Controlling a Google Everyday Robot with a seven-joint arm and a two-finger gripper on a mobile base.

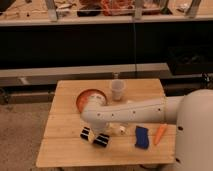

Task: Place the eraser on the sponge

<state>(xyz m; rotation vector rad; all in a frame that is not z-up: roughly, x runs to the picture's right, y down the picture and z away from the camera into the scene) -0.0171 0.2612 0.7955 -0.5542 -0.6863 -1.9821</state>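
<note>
The eraser (102,140), a black bar with thin white stripes, lies on the wooden table (65,152) near its front left. My gripper (94,134) hangs straight over the eraser's middle at the end of the white arm (130,112), which reaches in from the right. It stands open around the bar, and only the bar's two ends show. The sponge (141,137), a deep-blue block, lies to the right of the eraser, well apart from it.
An orange carrot (160,134) lies just right of the sponge. A clear cup (117,90) and a red bowl (86,96) stand behind the arm. A small white object (121,130) sits between eraser and sponge. Dark shelving runs behind the table.
</note>
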